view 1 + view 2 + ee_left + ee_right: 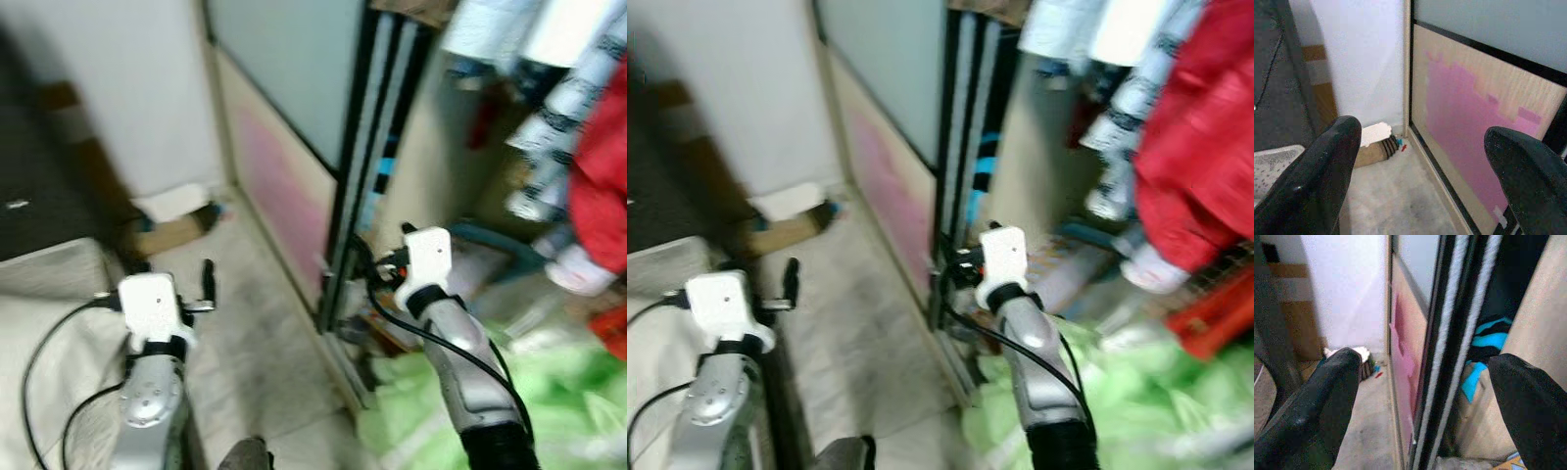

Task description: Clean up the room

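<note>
Both silver arms reach forward on either side of a pale, speckled stone-like floor (245, 323). The left gripper (1420, 161) has its rounded, glossy black fingers (1327, 171) spread wide with nothing between them; in the head view it sits at about 8 o'clock, above a grey woven surface (49, 294) at the lower left. The right gripper (1435, 396) is likewise spread apart and empty, its blunt matte fingers (1327, 391) framing the edge of a sliding door (284, 166); in the head view its white wrist block sits just right of centre.

The door runs from 12 o'clock down toward centre: a flat panel with frosted grey-green glass above, and light wood-grain below bearing a blotchy pink patch (1464, 122), edged with black and pale metal strips (1449, 333). Behind its edge, inside the open closet, folded black-and-turquoise striped cloth (1484, 347) lies against a beige board.

At 10 o'clock, in the corner where the smooth white wall (1361, 58) meets the door, a small flat brown cardboard box (1369, 152) lies on the floor with crumpled white paper (1376, 133) on top.

At 2 to 3 o'clock hang clothes: a shiny red garment (1185, 166) and white fabric with dark print (578, 88), blurred. At 4 to 5 o'clock a crinkled, translucent light-green plastic sheet (568, 392) spreads beside the right arm, near the closet's floor track.
</note>
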Robot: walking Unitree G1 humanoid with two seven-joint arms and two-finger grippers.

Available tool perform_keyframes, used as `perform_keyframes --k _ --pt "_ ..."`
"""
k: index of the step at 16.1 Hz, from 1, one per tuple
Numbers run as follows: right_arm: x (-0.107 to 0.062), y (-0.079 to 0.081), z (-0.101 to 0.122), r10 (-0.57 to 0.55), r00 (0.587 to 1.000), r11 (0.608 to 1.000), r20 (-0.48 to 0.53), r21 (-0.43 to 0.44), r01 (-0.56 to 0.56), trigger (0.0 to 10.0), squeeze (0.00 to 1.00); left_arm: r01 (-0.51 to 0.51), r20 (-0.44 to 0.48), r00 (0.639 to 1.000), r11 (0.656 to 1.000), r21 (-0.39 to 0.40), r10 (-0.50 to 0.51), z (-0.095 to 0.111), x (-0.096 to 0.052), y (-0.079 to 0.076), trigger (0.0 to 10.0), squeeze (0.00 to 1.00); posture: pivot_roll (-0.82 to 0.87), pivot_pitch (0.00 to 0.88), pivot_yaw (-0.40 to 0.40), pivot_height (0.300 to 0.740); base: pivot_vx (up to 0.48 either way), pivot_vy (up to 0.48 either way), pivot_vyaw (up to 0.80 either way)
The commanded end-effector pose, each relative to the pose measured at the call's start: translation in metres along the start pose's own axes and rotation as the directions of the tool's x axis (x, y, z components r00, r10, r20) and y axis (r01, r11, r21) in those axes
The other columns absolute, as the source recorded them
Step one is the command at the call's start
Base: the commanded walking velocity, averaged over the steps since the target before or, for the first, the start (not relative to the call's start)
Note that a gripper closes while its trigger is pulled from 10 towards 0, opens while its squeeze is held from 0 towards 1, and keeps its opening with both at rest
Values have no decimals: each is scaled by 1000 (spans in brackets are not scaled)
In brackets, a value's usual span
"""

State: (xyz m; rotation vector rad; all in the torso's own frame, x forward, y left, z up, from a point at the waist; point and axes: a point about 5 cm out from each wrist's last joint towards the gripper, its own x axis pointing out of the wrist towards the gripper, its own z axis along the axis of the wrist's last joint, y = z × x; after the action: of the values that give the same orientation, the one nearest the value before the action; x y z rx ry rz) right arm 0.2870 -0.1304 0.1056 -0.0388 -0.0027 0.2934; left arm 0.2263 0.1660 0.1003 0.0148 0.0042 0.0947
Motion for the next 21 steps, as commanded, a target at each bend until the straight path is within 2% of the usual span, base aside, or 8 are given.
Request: perform_keyframes --k 1,5,8,15,16,20,21 --pt "1 -2 10 -25 999 1000 32 2 25 10000 0 1 6 1000 1000 20 -1 4 3 4 10000 0 104 10 -20 740 0 0 800" --pt "-6 -8 16 -79 996 997 33 16 78 10000 0 0 -3 1000 999 35 0 7 3 9 10000 0 102 17 -12 740 0 0 800" --pt "-9 -6 13 -73 997 997 14 22 73 10000 0 -32 -21 999 998 59 34 5 -6 18 10000 0 104 23 -15 740 0 0 800" --pt "-4 -1 13 -38 999 999 -4 23 38 10000 0 -44 -2 999 999 27 44 11 2 15 10000 0 106 25 -27 740 0 0 800" --pt "-4 -1 12 -29 1000 999 -6 19 29 10000 0 -29 -9 1000 1000 -5 29 10 1 13 10000 0 105 17 -25 740 0 0 800" --pt "-3 -2 11 -22 1000 1000 -9 21 22 10000 0 -56 -12 998 997 44 56 9 3 12 10000 0 102 7 -30 740 0 0 800" --pt "-2 -1 11 -12 1000 1000 -10 13 12 10000 0 -39 -4 999 999 32 39 10 4 11 10000 0 103 5 -31 740 0 0 800"
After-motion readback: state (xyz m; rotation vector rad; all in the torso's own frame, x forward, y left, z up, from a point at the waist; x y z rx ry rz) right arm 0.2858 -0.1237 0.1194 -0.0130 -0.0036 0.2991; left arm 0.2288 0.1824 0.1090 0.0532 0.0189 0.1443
